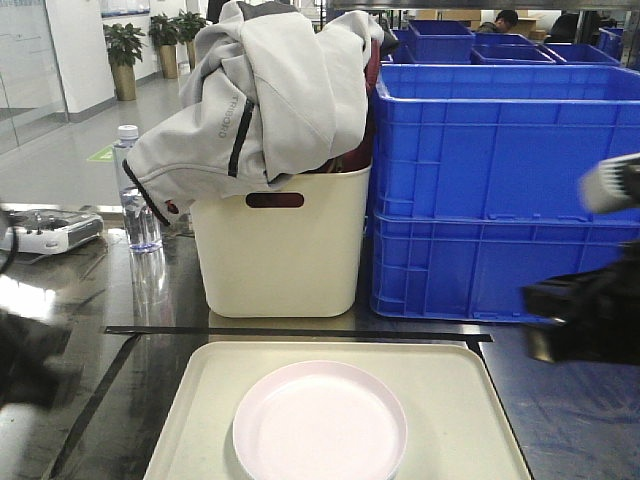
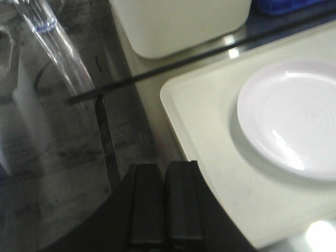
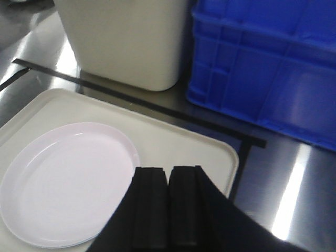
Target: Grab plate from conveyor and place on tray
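Front view: plate (image 1: 320, 422) at 6 o'clock, resting inside tray (image 1: 200, 390), placement apparently done; conveyor unseen. Cream bin (image 1: 280, 250) at 12, blue crates (image 1: 500, 190) at 2, on steel table (image 1: 150, 300); tiled hall beyond.
Left wrist: left gripper (image 2: 164, 202) clenched, empty, beside tray.
Right wrist: right gripper (image 3: 168, 207) clenched, empty, over tray.

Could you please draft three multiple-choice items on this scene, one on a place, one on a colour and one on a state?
1. Where does the plate lie?
A. on the tray
B. in the cream bin
C. on a crate

2. What colour are the stacked crates?
A. green
B. blue
C. red

3. How are the fingers of the right hand?
A. wide open
B. shut on the plate
C. shut on nothing

Answers:
1. A, since the tray's rim runs around the plate in all three views.
2. B, as both crates beside the bin are blue.
3. C, because the pads meet above the tray, holding nothing.
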Available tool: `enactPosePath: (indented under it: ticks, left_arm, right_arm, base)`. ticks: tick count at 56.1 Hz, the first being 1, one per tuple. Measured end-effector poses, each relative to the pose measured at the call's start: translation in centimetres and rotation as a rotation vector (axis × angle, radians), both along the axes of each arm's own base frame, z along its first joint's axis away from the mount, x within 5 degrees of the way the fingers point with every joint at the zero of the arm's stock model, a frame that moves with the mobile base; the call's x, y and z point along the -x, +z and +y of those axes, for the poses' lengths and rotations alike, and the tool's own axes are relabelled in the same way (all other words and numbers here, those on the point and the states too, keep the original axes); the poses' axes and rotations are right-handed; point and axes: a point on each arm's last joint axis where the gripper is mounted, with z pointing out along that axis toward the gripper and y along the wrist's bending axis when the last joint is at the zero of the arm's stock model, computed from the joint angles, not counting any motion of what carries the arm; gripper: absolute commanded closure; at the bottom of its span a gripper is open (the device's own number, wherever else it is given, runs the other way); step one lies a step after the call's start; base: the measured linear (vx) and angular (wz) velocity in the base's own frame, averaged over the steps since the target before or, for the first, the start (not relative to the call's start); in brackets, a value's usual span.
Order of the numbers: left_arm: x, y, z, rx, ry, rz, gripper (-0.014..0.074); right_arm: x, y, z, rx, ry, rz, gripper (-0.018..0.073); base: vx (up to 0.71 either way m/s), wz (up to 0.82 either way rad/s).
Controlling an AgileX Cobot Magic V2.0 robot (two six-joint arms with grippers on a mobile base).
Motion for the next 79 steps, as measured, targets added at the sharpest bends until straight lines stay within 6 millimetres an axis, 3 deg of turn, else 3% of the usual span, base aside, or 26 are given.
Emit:
enactPosePath:
  ticks: [6,12,22,32,63,71,79]
  left_arm:
    - [2.7,-2.9,1.0,0.023,-0.003,-0.019,0.0596]
    - [5.4,-5.7,1.8,0.081,-0.005,-0.053,0.0596]
    - [8.9,-8.5,3.0,0.128,-0.017,-0.133,0.0596]
    - [10.0,-9.3,3.5,0.134,-0.017,-0.149,0.0596]
    - [10.4,-9.7,3.6,0.112,-0.03,-0.157,0.0594]
    - [11.7,-11.9,4.3,0.1,-0.035,-0.255,0.0594]
    - [13.1,-16.0,5.4,0.164,0.075,-0.321,0.0594]
  right_arm:
    - [3.9,-1.0,-1.4,0.009,-0.028,-0.106,0.0568]
    - [7.3,-3.5,-2.3,-0.001,-0.038,-0.164,0.0568]
    - [9.9,-7.4,-3.1,-0.013,-0.051,-0.218,0.0568]
    - [10.5,-8.7,-3.3,-0.017,-0.056,-0.237,0.0568]
    - [10.5,-8.8,-3.3,-0.017,-0.056,-0.236,0.0568]
    - [10.5,-8.8,-3.3,-0.016,-0.056,-0.236,0.0568]
    - [10.5,-8.8,-3.3,-0.016,-0.056,-0.235,0.0568]
  base:
    - [0.0,0.0]
    - [0.0,0.0]
    - [0.0,0.0]
    - [0.0,0.0]
    - [0.0,0.0]
    - [0.0,0.0]
    - [0.0,0.0]
